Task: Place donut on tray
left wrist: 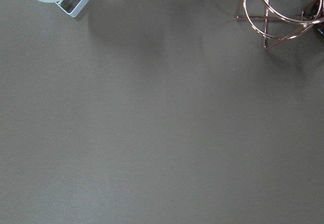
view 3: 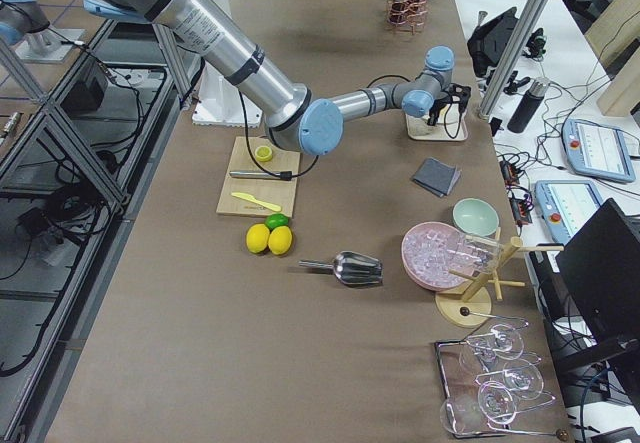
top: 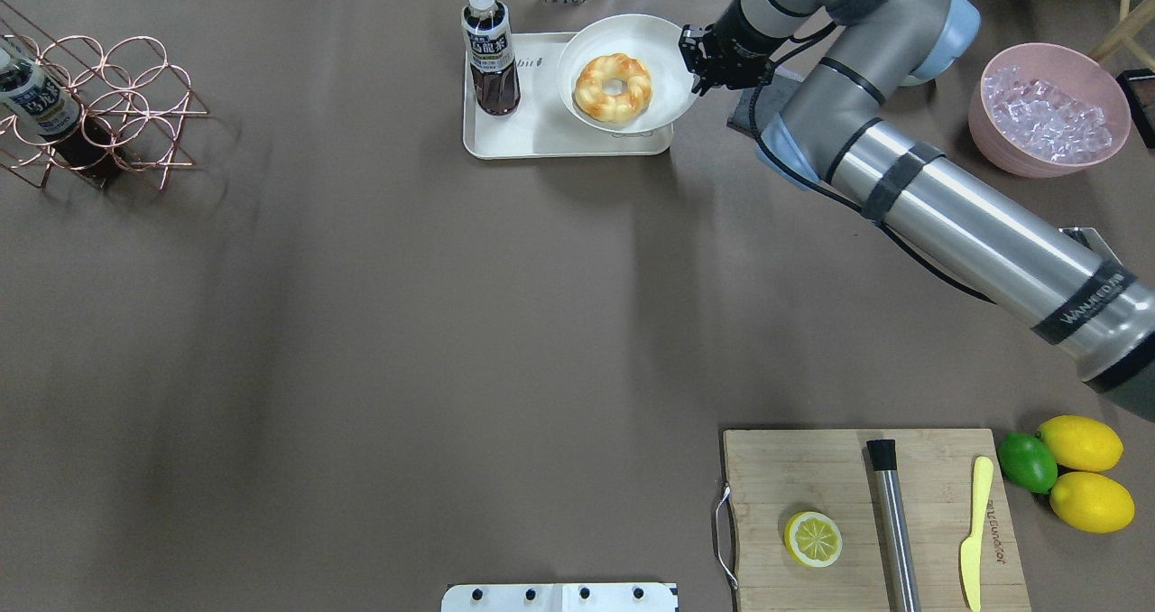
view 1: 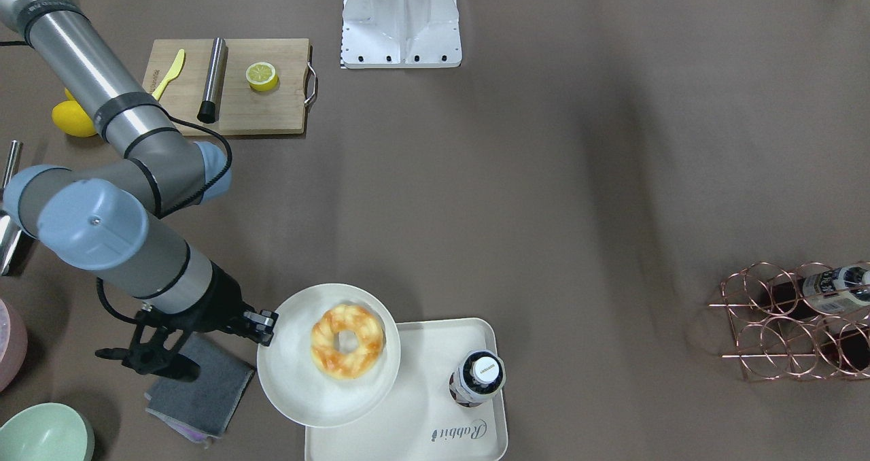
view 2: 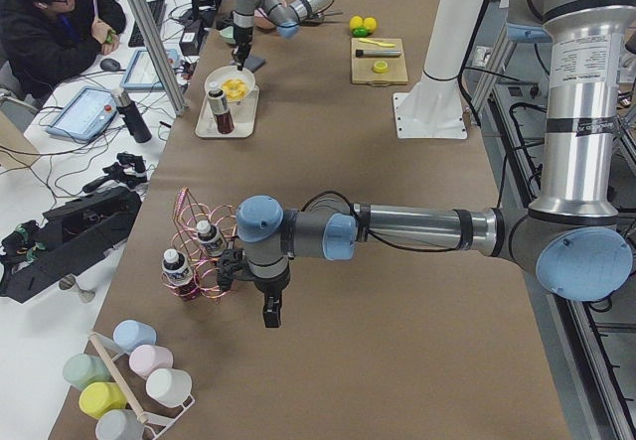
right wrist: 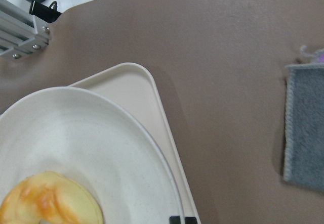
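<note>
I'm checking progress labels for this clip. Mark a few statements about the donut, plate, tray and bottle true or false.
1. The donut lies on the plate. True.
2. A halved lemon sits on the cutting board. True.
3. The bottle stands on the cutting board. False: it stands on the tray.
4. The right gripper is closed on the bottle. False: it grips the plate's rim.

Long brown-covered table (top: 361, 323), cluttered white desks (view 2: 40, 192) alongside, aluminium frame posts (view 2: 151, 33).
</note>
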Robot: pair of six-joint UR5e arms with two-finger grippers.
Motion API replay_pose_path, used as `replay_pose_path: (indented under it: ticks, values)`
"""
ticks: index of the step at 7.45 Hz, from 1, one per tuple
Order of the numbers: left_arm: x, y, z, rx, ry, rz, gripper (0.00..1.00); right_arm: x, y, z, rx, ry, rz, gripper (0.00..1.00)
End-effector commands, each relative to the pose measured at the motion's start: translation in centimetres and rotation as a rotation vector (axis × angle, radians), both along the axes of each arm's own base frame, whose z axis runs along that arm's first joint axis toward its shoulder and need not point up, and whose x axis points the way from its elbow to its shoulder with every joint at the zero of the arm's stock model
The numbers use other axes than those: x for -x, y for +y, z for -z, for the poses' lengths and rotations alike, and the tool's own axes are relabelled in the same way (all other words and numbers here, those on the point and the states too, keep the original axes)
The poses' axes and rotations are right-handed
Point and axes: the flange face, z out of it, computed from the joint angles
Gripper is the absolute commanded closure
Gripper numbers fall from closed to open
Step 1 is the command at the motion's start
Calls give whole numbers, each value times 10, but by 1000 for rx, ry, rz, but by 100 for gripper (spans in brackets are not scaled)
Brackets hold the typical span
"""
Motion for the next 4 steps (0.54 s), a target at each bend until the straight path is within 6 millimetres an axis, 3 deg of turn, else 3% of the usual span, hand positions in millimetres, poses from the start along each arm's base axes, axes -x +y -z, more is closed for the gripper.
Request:
replay_pose_path:
  ticks: [1, 2, 3, 4]
  values:
    - [0, 0, -1, 3, 0, 1, 2, 33, -14, -2, -11, 16, -52, 100]
    - [0, -1, 0, 2, 0, 1, 2, 39, -12, 3, 4, 9, -83, 100]
    - [0, -1, 0, 0, 0, 1, 2, 41, -10, 3, -3, 4, -85, 44]
    - [0, -1, 0, 0, 0, 1, 2, 45, -8, 3, -13, 8, -93, 0]
